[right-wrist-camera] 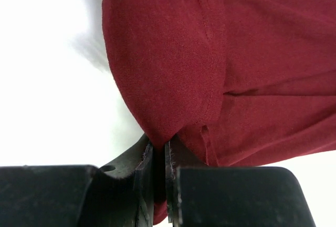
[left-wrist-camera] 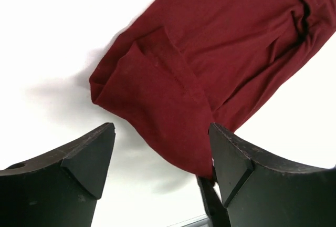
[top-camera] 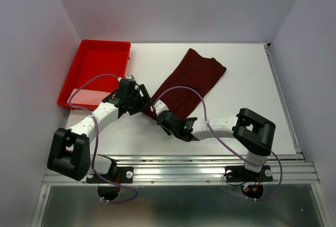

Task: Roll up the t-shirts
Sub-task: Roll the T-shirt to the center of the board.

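Observation:
The dark maroon t-shirt (top-camera: 195, 77) lies folded into a long strip, running diagonally from the table's far middle toward the arms. My right gripper (top-camera: 157, 113) is shut on the strip's near end, with cloth pinched between its jaws in the right wrist view (right-wrist-camera: 159, 151), where the t-shirt (right-wrist-camera: 220, 53) fills much of the frame. My left gripper (top-camera: 145, 103) is open just left of that same end. In the left wrist view the gripper (left-wrist-camera: 161, 151) holds nothing, and the t-shirt's (left-wrist-camera: 210, 43) near corner hangs between its spread fingers (left-wrist-camera: 86, 158).
A bright red plastic tray (top-camera: 79, 74) stands at the far left of the white table. The table's metal rail (top-camera: 178, 170) runs along the near edge by the arm bases. White walls close in the back and sides.

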{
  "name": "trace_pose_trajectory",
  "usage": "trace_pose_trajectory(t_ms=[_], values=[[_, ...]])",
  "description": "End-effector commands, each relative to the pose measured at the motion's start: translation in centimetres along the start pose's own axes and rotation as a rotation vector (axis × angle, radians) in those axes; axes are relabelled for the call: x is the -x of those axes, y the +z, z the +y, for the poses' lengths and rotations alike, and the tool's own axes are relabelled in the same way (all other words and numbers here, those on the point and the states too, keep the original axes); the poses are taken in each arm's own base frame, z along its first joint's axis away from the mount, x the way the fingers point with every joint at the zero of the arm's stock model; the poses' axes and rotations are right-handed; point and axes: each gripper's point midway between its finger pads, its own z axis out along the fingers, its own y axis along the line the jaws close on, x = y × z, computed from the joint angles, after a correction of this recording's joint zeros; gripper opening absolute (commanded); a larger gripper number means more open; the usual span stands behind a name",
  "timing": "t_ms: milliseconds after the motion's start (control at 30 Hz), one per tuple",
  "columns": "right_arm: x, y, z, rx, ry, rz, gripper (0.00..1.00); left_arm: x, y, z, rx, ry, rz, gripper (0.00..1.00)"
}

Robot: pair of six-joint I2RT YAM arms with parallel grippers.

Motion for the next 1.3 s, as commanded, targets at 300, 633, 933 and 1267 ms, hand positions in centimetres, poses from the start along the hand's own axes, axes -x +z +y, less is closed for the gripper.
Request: trace_pose_trajectory(t_ms=[300,633,933,1267], values=[[4.4,-1.9,-0.1,0.187,0.225,-0.054,0.01,-3.7,0.5,1.2,-0.076,-0.079,0.048,0.91],[3.8,-2.2,0.1,0.22,0.228,-0.022,0.01,-3.8,1.5,0.5,-0.152,-0.118,0.027,0.92],[3.5,-2.4,0.2,0.228,0.229,-0.016,0.01,-3.3,3.1,0.2,-0.181,-0.167,-0.005,0.81],[3.0,-2.4,-0.5,0.194,0.194,0.007,0.28,-2.2,3.3,0.3,-0.123,-0.138,-0.011,0.14]])
